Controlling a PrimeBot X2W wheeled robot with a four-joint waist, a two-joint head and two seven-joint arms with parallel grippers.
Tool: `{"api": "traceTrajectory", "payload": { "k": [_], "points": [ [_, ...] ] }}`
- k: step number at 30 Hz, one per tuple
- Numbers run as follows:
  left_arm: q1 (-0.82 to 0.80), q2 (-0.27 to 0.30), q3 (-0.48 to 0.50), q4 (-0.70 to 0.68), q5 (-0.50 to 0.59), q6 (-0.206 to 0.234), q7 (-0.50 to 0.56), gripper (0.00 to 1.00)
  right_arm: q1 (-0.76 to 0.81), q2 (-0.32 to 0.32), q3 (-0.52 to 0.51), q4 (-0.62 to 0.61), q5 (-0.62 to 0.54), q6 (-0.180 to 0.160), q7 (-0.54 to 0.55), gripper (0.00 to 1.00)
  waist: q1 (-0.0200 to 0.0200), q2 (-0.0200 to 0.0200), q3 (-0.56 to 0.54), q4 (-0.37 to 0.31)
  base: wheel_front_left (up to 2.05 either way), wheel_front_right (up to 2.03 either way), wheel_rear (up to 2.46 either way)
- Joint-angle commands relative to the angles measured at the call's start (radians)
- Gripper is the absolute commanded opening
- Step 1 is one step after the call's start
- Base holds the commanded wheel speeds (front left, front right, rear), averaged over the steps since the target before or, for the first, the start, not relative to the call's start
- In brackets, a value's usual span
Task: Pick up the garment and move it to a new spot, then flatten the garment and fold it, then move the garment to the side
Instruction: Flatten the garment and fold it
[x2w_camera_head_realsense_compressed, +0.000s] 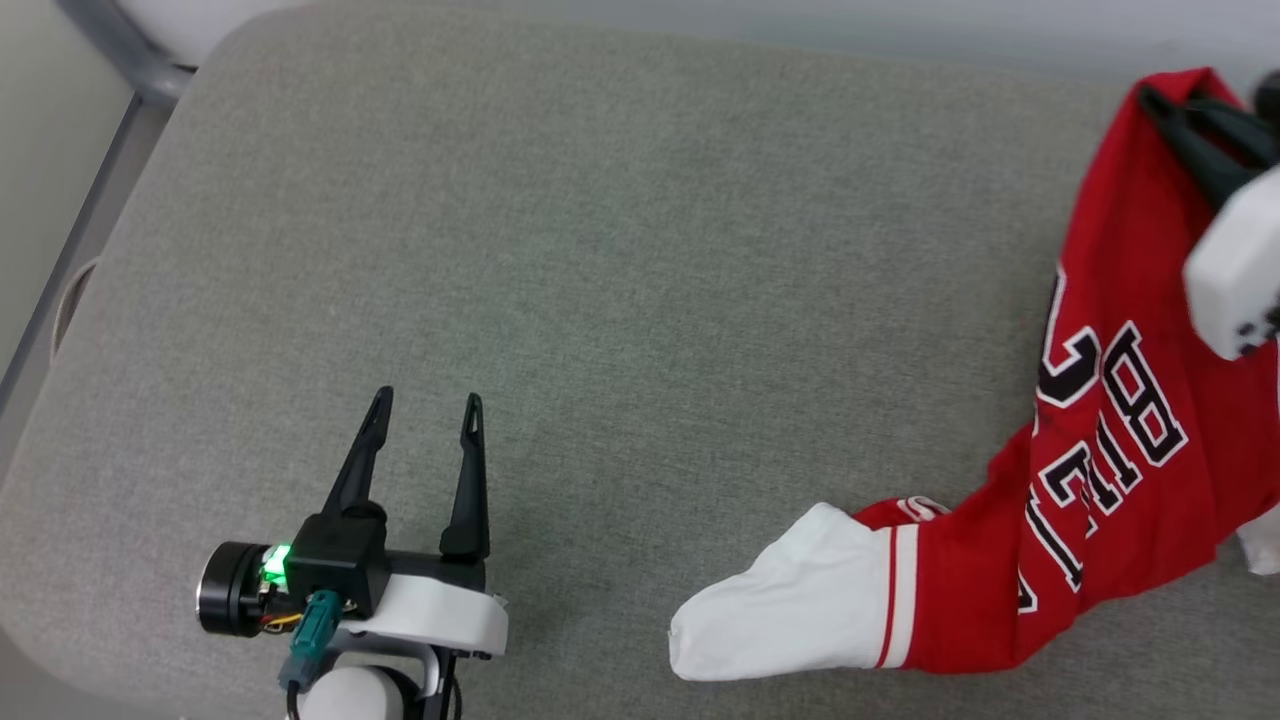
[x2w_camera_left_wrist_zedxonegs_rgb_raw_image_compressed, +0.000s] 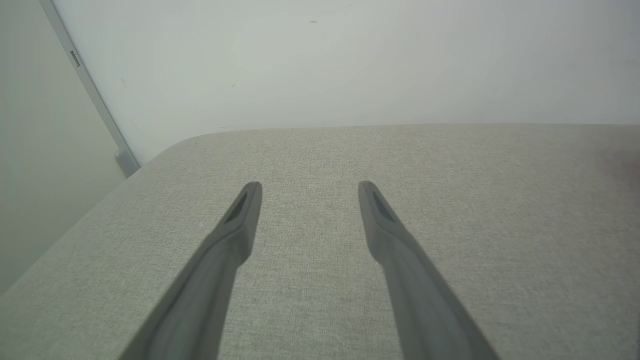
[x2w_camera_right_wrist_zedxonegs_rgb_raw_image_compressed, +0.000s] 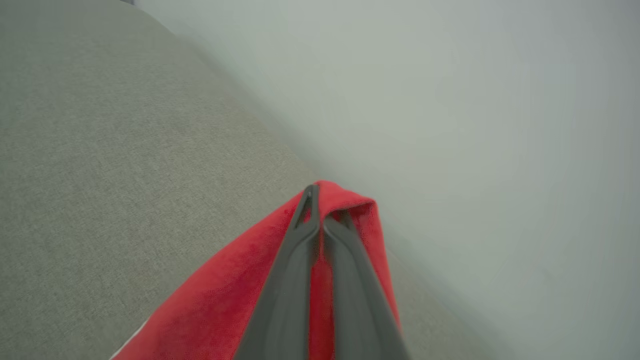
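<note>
The garment (x2w_camera_head_realsense_compressed: 1110, 470), a red jersey with black-and-white lettering and a white sleeve (x2w_camera_head_realsense_compressed: 790, 610), hangs stretched at the right of the head view. Its top edge is lifted off the grey padded table (x2w_camera_head_realsense_compressed: 620, 260) while the sleeve end lies on the surface. My right gripper (x2w_camera_head_realsense_compressed: 1165, 105) is shut on that lifted red edge (x2w_camera_right_wrist_zedxonegs_rgb_raw_image_compressed: 350, 205); the right wrist view shows its fingers (x2w_camera_right_wrist_zedxonegs_rgb_raw_image_compressed: 300, 260) pressed together with red cloth (x2w_camera_right_wrist_zedxonegs_rgb_raw_image_compressed: 220, 295) folded over them. My left gripper (x2w_camera_head_realsense_compressed: 425, 415) hovers open at the lower left, far from the jersey, nothing between its fingers (x2w_camera_left_wrist_zedxonegs_rgb_raw_image_compressed: 235, 225).
The grey table top (x2w_camera_left_wrist_zedxonegs_rgb_raw_image_compressed: 450, 200) has rounded corners and ends at a pale wall (x2w_camera_left_wrist_zedxonegs_rgb_raw_image_compressed: 325, 65) behind. A grey metal strip (x2w_camera_left_wrist_zedxonegs_rgb_raw_image_compressed: 95, 100) runs down the wall at the far left corner. The floor drops away past the table's left edge (x2w_camera_head_realsense_compressed: 60, 300).
</note>
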Motion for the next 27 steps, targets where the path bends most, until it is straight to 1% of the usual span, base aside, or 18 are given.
{"api": "traceTrajectory", "payload": {
  "k": [1, 4, 6, 11, 14, 18, 21, 22, 23, 24, 27],
  "points": [
    [-0.017, -0.003, -0.005, -0.001, -0.004, 0.003, -0.003, 1.00, -0.038, 0.014, 0.034, 0.033, 0.002, -0.001, 0.001, 0.00, -0.0001, 0.0000, 0.031, 0.026, 0.00, 0.00, 0.00],
    [-0.036, -0.003, -0.021, 0.002, -0.009, 0.006, -0.003, 1.00, -0.136, 0.065, 0.159, 0.175, 0.027, -0.001, 0.003, 0.00, -0.0001, 0.0000, 0.056, 0.044, 0.00, 0.00, 0.00],
    [-0.049, -0.004, -0.032, 0.004, -0.015, 0.009, -0.003, 1.00, -0.183, 0.086, 0.253, 0.261, 0.036, -0.001, 0.004, 0.00, -0.0001, 0.0000, 0.070, 0.057, 0.00, 0.00, 0.00],
    [-0.069, -0.005, -0.055, 0.005, -0.035, 0.024, -0.003, 1.00, -0.245, 0.127, 0.470, 0.427, 0.087, -0.001, 0.010, 0.00, -0.0001, 0.0000, 0.094, 0.080, 0.00, 0.00, 0.00],
    [-0.076, -0.005, -0.065, 0.005, -0.043, 0.031, -0.003, 1.00, -0.270, 0.146, 0.580, 0.509, 0.135, -0.001, 0.025, 0.00, -0.0001, 0.0000, 0.102, 0.086, 0.00, 0.00, 0.00],
    [-0.082, -0.005, -0.072, 0.009, -0.049, 0.038, -0.003, 1.00, -0.279, 0.168, 0.670, 0.597, 0.216, -0.001, 0.029, 0.00, -0.0001, 0.0000, 0.104, 0.088, 0.00, 0.00, 0.00],
    [-0.078, -0.005, -0.068, 0.013, -0.050, 0.041, -0.003, 1.00, -0.302, 0.173, 0.693, 0.632, 0.261, -0.001, -0.020, 0.00, -0.0001, 0.0000, 0.096, 0.081, 0.00, 0.00, 0.00],
    [-0.075, -0.005, -0.067, 0.014, -0.049, 0.040, -0.003, 1.00, -0.312, 0.170, 0.694, 0.640, 0.267, -0.001, -0.055, 0.19, -0.0001, 0.0000, 0.090, 0.079, 0.00, 0.00, 0.00],
    [-0.072, -0.005, -0.066, 0.014, -0.046, 0.039, -0.003, 1.00, -0.320, 0.166, 0.691, 0.644, 0.273, -0.001, -0.097, 0.48, -0.0001, 0.0000, 0.082, 0.076, 0.00, 0.00, 0.00],
    [-0.067, -0.004, -0.062, 0.014, -0.043, 0.040, -0.003, 1.00, -0.320, 0.165, 0.684, 0.644, 0.283, -0.001, -0.141, 1.00, -0.0001, 0.0000, 0.073, 0.070, 0.00, 0.00, 0.00],
    [-0.049, -0.005, -0.049, 0.011, -0.030, 0.040, -0.003, 1.00, -0.307, 0.154, 0.651, 0.641, 0.297, -0.001, -0.287, 1.00, -0.0001, 0.0000, 0.043, 0.050, 0.00, 0.00, 0.00]
  ]
}}
